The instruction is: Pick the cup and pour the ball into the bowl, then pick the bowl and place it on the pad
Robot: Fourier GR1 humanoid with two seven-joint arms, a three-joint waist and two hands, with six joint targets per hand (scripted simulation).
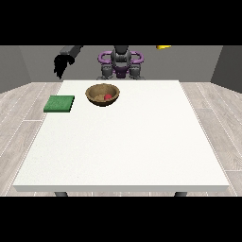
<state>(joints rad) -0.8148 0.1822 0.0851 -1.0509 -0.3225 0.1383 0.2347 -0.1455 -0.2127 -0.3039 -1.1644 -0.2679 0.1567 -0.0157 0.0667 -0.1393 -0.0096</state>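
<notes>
Hand at view's left (60, 65) raised, fingers hanging relaxed, red ball (108, 96) in bowl (102, 94), pad (59, 104) beside.

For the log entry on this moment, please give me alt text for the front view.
A wooden bowl holding a red ball sits on the white table, beside a green pad at the table's edge on the view's left. A black hand hangs raised at the view's upper left, touching nothing.

torso (121, 64): grey, dark waist, purple rings at hips
forearm (71, 50): grey, boxy
hand (61, 65): black, at view's left
</notes>
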